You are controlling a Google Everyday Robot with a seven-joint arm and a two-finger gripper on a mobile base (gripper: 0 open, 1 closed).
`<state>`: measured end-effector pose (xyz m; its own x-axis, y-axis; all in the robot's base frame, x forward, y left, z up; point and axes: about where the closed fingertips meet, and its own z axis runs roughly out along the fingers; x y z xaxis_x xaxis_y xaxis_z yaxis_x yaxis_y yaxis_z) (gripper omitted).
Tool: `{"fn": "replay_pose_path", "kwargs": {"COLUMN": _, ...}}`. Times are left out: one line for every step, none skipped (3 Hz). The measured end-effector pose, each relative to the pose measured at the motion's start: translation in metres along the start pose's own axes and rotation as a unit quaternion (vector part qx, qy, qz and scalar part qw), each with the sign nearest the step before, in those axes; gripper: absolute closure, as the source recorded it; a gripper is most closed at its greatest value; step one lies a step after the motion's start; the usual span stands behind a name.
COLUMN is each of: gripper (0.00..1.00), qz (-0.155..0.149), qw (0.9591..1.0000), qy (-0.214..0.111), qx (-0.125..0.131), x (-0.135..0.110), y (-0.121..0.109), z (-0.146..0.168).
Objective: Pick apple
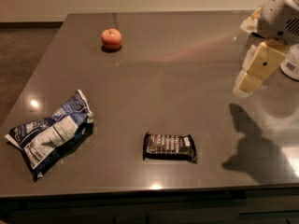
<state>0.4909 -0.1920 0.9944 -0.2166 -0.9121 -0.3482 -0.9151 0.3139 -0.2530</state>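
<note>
Approach stage. Cream robot gripper (252, 73) above glossy dark grey tabletop (187, 83), grip open. Small round reddish-orange apple (111, 38) well apart, untouched. Next: long reach across.

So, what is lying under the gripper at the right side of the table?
Below the gripper, which hangs above the table at the right, only its dark shadow shows. The table patch that the gripper covers cannot be seen.
</note>
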Motion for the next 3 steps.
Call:
{"fn": "replay_pose_path", "kwargs": {"gripper": 0.0, "qz": 0.012, "qw": 0.9995, "qy": -0.03, "qx": 0.006, "x": -0.03, "y": -0.03, "z": 0.02}}
{"fn": "replay_pose_path", "kwargs": {"gripper": 0.0, "qz": 0.029, "qw": 0.9982, "qy": -0.049, "qx": 0.014, "x": -0.06, "y": -0.052, "z": 0.046}}
{"fn": "replay_pose_path", "kwargs": {"gripper": 0.0, "qz": 0.057, "qw": 0.9953, "qy": -0.075, "qx": 0.022, "x": -0.095, "y": -0.078, "z": 0.078}}
